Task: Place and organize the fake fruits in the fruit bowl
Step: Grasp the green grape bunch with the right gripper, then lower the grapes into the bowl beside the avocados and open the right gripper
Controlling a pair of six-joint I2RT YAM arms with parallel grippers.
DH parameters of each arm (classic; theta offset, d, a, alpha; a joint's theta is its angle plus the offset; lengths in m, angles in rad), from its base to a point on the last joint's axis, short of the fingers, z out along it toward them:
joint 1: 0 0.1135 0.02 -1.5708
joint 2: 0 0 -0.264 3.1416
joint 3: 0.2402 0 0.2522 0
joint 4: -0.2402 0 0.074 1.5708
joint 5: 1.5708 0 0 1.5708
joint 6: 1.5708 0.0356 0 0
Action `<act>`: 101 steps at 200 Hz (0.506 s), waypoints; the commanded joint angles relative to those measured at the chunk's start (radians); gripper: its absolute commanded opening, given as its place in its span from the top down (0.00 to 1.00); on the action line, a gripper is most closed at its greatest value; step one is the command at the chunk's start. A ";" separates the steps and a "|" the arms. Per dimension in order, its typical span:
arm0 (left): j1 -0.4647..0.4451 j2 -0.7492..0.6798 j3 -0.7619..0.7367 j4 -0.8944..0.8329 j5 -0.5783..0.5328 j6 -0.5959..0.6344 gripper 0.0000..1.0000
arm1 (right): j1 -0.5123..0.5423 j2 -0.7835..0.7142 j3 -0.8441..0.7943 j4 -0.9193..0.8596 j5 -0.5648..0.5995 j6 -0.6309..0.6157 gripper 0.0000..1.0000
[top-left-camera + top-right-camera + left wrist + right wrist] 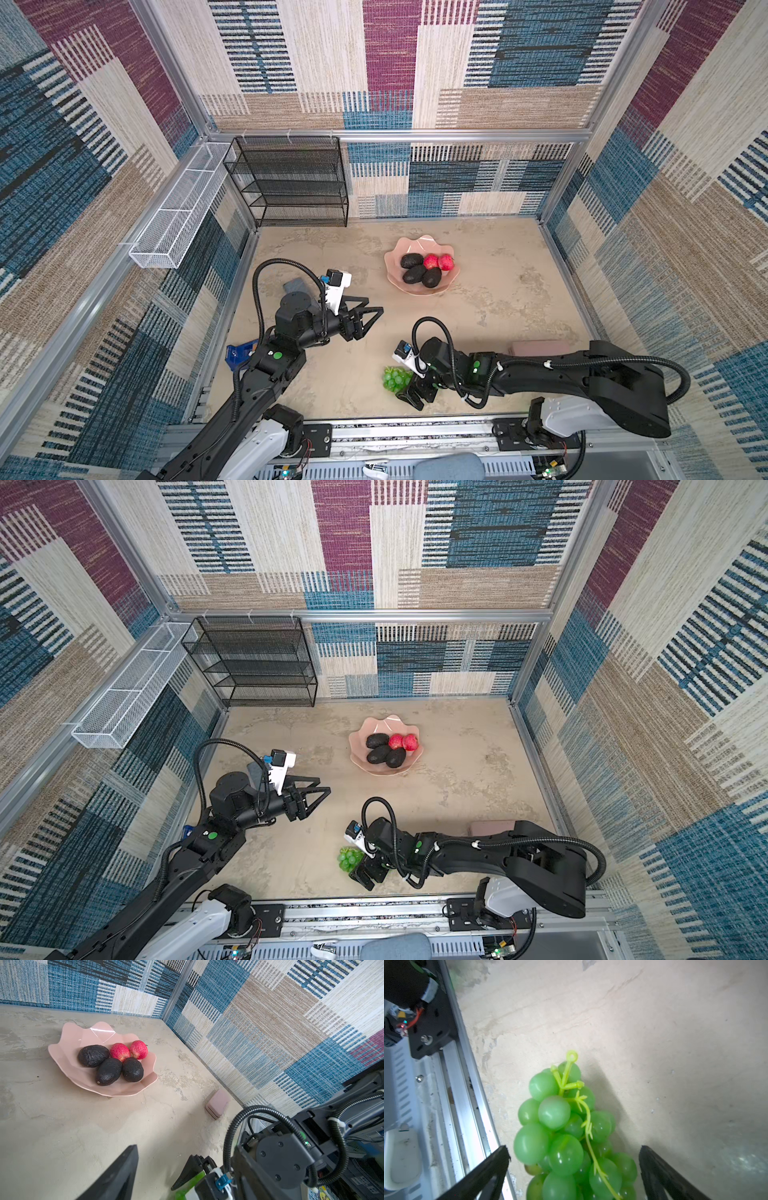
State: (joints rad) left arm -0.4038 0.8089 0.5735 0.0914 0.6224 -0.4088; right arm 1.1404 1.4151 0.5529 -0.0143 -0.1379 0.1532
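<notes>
The pale-pink scalloped fruit bowl (409,246) (376,726) (68,1043) stands at the table's back middle. It holds three dark avocados (414,274) (109,1071) and two red round fruits (438,262) (128,1051). The bunch of green grapes (394,378) (347,859) (560,1136) lies on the table near the front edge. My right gripper (409,387) (361,864) (574,1151) is open around the grapes, with a gap on each side. My left gripper (374,305) (324,784) (185,1147) hovers open and empty, left of the bowl.
A flat pink case (540,347) (218,1103) lies by the right wall behind the right arm. A blue tape dispenser (237,355) sits at the left edge. A black mesh shelf (291,183) and a white wire basket (174,216) stand at the back left. The metal front rail (467,1076) runs beside the grapes.
</notes>
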 commanded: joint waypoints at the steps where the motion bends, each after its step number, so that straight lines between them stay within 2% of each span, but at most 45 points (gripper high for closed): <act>1: 0.001 -0.007 0.004 -0.010 -0.026 0.014 0.24 | 0.009 0.031 0.014 0.035 0.037 0.032 0.12; 17: 0.001 -0.010 0.008 -0.016 -0.034 0.018 0.24 | 0.009 0.059 0.026 0.032 0.088 0.041 0.27; 55: 0.002 -0.011 0.015 -0.031 -0.034 0.027 0.24 | 0.009 0.117 0.054 0.044 0.145 0.087 0.51; 61: 0.001 -0.011 0.017 -0.032 -0.069 0.029 0.24 | 0.009 0.119 0.060 0.044 0.155 0.096 0.54; 101: 0.001 -0.017 0.022 -0.039 -0.072 0.033 0.24 | -0.036 0.057 0.118 0.032 0.213 0.145 0.64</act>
State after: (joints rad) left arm -0.4030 0.7979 0.5831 0.0505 0.5705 -0.4053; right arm 1.1454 1.5291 0.6270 0.0093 0.0109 0.2386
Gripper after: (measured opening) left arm 0.756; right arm 0.401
